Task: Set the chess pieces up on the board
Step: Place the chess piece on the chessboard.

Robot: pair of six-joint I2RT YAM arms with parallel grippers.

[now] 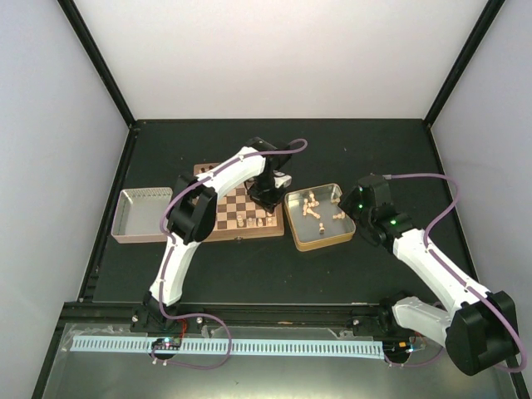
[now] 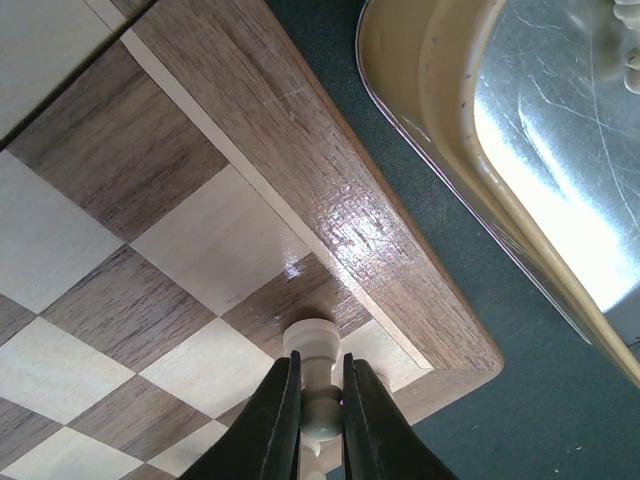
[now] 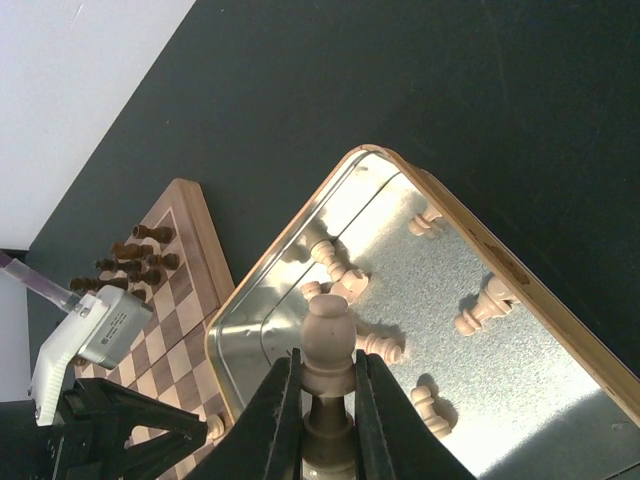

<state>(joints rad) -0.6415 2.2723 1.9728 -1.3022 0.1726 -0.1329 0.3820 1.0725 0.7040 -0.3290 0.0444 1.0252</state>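
Pale wood fills both grips. The right end effector (image 3: 328,375) is clamped on a chess piece (image 3: 328,335) above the tin (image 3: 470,240). Farther off, the left end effector (image 2: 315,375) pinches a second chessman (image 2: 311,345), upright on the dark square next to the corner square of the board (image 2: 330,220). It should seat the chessman centred, then release gently.

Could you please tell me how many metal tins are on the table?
2. One tin sits left of the board; the other tin sits right of it, holding pale chess pieces. None seems hidden.
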